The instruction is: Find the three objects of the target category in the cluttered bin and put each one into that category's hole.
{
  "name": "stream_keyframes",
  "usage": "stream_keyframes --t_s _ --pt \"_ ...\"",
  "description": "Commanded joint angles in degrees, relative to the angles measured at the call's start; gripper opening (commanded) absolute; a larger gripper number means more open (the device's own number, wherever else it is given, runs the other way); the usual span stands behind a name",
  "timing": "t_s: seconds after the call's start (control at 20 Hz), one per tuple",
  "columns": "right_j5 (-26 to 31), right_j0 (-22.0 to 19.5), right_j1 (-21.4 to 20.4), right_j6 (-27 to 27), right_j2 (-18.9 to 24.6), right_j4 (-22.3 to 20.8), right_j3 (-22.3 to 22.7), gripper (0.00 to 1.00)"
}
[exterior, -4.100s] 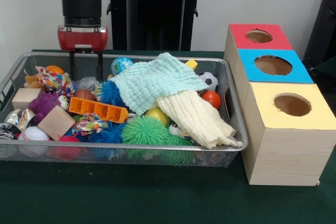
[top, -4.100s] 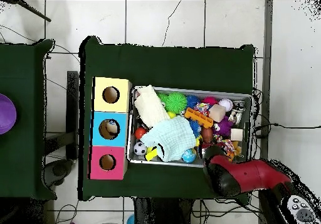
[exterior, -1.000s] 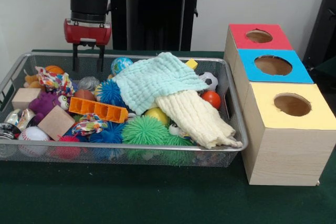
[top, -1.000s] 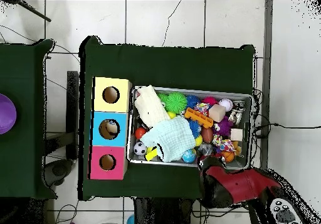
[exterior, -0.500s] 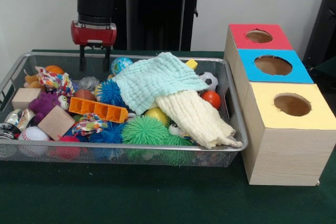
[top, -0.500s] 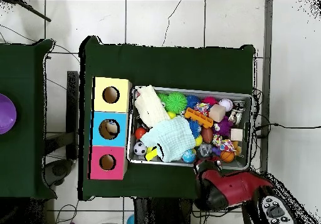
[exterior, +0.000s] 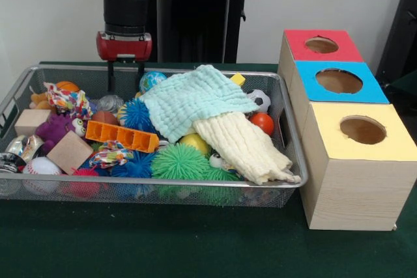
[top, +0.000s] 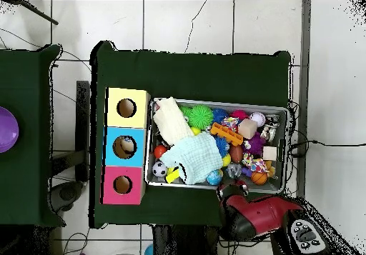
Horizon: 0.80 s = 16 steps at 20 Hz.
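Gripper [exterior: 125, 77] vertical, fingers [exterior: 111, 77] parted, empty.

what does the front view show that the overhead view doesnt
Only the front view shows the tool's two open prongs reaching down inside the wire bin's far rim, holding nothing. Only the overhead view shows the tiled floor, a purple thing on a second table, and something inside the blue box's hole. Both show the mint cloth lying over the cream cloth.

We can read no text, label, brand, number or sign anywhere: none on the three coloured boxes [exterior: 348, 128], none on the wire bin [exterior: 287, 161] or the toys in it, none on the arm.
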Motion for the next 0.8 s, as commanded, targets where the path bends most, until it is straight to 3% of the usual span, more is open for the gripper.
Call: stream_keyframes --t_s 0.05,0.3,0.8 --pt "-1.2 -2.1 1.6 3.8 3.8 -1.3 -5.8 1.0" --pt "1.6 -5.3 0.3 2.2 7.7 -2.7 -5.3 1.0" --pt "1.5 -6.2 0.1 1.6 7.8 -3.5 -4.5 1.0"
